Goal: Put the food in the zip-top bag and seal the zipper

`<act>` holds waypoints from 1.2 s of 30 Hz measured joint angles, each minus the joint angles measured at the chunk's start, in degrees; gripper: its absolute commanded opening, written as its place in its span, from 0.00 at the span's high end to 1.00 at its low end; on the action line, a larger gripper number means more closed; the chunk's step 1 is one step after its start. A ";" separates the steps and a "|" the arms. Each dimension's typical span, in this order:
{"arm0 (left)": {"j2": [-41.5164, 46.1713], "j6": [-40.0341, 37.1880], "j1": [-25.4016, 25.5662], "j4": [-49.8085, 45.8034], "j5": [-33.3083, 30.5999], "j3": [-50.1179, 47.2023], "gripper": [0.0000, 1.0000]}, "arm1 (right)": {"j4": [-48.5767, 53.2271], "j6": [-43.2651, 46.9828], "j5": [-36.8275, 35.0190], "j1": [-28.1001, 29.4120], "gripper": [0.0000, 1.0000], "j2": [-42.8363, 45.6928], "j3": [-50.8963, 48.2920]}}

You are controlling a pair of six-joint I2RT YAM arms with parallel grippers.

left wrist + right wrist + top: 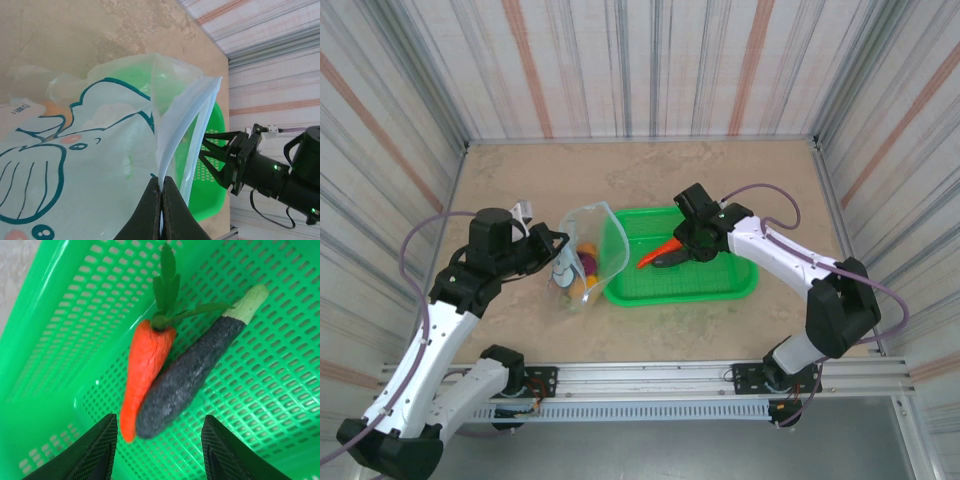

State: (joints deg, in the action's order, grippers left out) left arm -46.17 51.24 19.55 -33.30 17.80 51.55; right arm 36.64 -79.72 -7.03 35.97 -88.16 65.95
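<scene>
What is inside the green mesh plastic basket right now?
The green mesh basket holds an orange toy carrot and a dark purple toy eggplant, touching. The right end effector above hides some floor in the top view.

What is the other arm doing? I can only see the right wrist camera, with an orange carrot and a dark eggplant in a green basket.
Observer: The left arm's jaws are shut on the mouth edge of the clear plastic zip-top bag with the blue elephant print, holding the mouth open.
Operator: Where is that bag from my basket?
Observer: It is right beside the left rim of the green mesh plastic basket, with its open mouth facing the basket.
Operator: Is any food in it?
Observer: Yes, a small purple ball and some yellow-orange pieces show through the plastic.
</scene>
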 measured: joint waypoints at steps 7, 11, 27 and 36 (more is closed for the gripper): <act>0.52 -0.83 0.00 -2.27 -0.35 0.09 1.00 | -2.40 -6.19 2.75 -0.37 0.51 -9.05 1.62; 1.53 -1.03 0.00 -3.10 -0.44 0.09 1.00 | -3.26 -8.70 4.31 -0.37 0.50 -11.61 1.60; 0.66 -3.04 0.00 -4.26 -0.52 1.31 1.00 | -6.64 -10.05 5.81 -2.62 0.59 -14.51 -1.70; 0.57 -4.59 0.00 -5.11 -1.42 3.15 1.00 | -8.37 -8.31 6.71 -3.78 0.73 -13.73 -2.45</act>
State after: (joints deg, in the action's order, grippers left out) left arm -45.60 46.65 19.55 -38.41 16.38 54.70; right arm 28.27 -88.03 -0.32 32.18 -101.89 63.51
